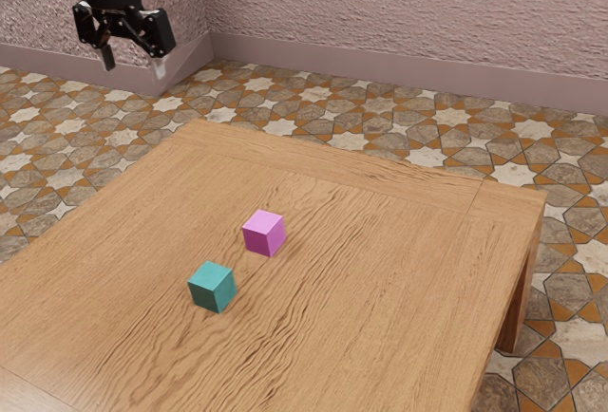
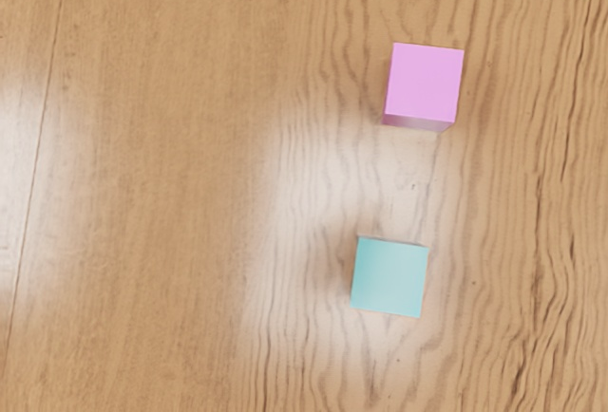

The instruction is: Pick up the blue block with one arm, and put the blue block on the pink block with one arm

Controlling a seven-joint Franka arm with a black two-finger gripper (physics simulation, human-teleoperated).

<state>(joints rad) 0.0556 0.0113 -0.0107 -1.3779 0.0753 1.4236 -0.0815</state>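
– Blue block [image 1: 212, 287], where's it at?
– On the table [image 1: 399, 336], flat on one face, roughly mid-top. More teal than blue, tbh.
– And the pink block [image 1: 263, 233]?
– Also flat on the wood, near the blue one but not touching. In the exterior view, pink sits farther back and a bit toward the view's right; blue is closer to the camera, toward the left.
– Gripper [image 1: 133, 63]?
– High up at the exterior view's upper left, in front of the wall [image 1: 399, 4]. Fingers spread apart, pinching nothing.
– So blue vs. gripper?
– Well apart. Block lies far below it and off toward the exterior view's right, w/ lots of air between. No contact w/ either block.
– Wrist cam?
– Looks down on the table [image 2: 142, 194] from a height. Blue block [image 2: 389, 277] and pink block [image 2: 424, 85] both seen from above, a strip of bare wood between them. Edges approx. parallel, blue turned just slightly vs. pink.
– Anything else on the wood?
– Pale glare patch next to the blue block, grain lines running past both.
– Around the table?
– Patterned tile floor [image 1: 399, 137], orange-brown w/ white stars, and a grey skirting along the wall's base.
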